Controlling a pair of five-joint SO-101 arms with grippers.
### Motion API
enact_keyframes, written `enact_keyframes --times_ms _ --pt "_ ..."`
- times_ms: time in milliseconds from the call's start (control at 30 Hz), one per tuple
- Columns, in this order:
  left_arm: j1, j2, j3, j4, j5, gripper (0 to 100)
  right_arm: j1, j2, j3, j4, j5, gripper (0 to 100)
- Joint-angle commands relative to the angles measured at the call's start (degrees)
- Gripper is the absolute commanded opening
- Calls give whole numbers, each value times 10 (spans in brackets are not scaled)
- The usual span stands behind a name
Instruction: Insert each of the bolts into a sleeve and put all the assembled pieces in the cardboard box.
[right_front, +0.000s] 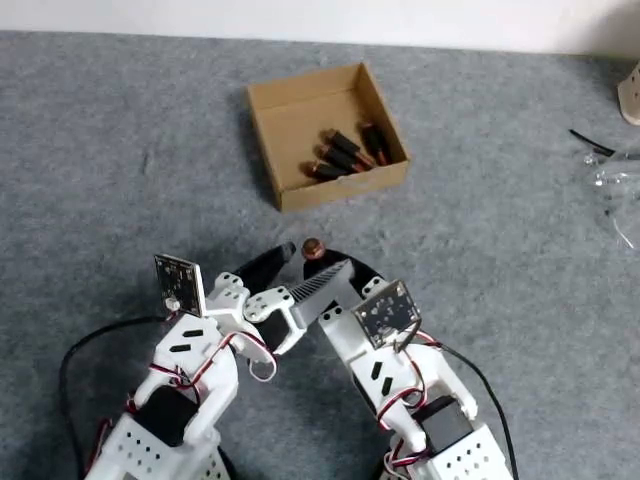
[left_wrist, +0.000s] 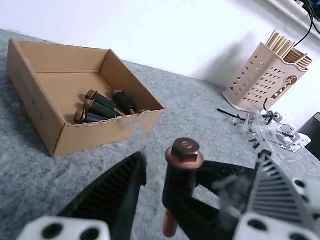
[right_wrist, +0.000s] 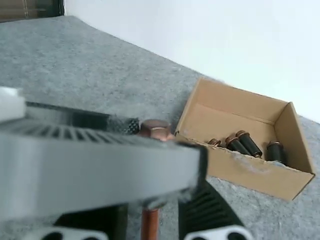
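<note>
A copper-headed bolt (right_front: 312, 247) stands upright through a black sleeve (left_wrist: 177, 182), its shaft poking out below (right_wrist: 150, 225). My right gripper (right_front: 332, 268) is shut on the sleeve with its black jaws, in front of the cardboard box (right_front: 300, 195). My left gripper (right_front: 320, 258) is open around the same piece. Its black finger (left_wrist: 115, 190) is on one side and its grey serrated finger (left_wrist: 270, 185) on the other, neither touching. That grey finger (right_wrist: 100, 170) crosses close in front of the right wrist camera. Several assembled pieces (right_front: 345, 155) lie in the box (left_wrist: 100, 135).
A beige perforated holder with wooden sticks (left_wrist: 265, 75) stands at the table's far right edge. Clear plastic scraps and a black cable (right_front: 610, 170) lie near it. Grey felt covers the table, with open room left of the box.
</note>
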Motion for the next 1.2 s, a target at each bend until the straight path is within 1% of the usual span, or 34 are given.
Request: enact_keyframes --times_ms 0,67,133,200,333,400,467,733,767,967,1033,1167 --pt "-10 -3 7 1 4 312 20 -12 59 -2 6 4" --pt "-18 -4 5 1 4 308 30 -12 59 -2 6 4" --pt "-35 -4 -2 1 8 271 32 -12 59 -2 6 4" --pt "-55 -4 -11 1 8 197 32 -12 59 -2 6 4" --pt "-80 -4 -22 0 7 5 33 -12 59 -2 6 4" --pt "-80 -4 -21 -9 8 22 33 -12 59 -2 6 4" --pt "-80 -4 -15 -18 6 2 33 -12 59 -2 6 4" --pt "-80 -4 -14 -15 6 6 33 -12 59 -2 6 4" --pt "-88 -4 -14 -13 5 6 34 -12 59 -2 6 4" --pt "-196 1 -13 -12 4 6 34 -12 59 -1 6 4" --pt "-208 1 -12 -12 4 6 35 -11 59 2 5 4" --pt "-209 -3 7 -17 4 6 35 -11 59 22 5 4"
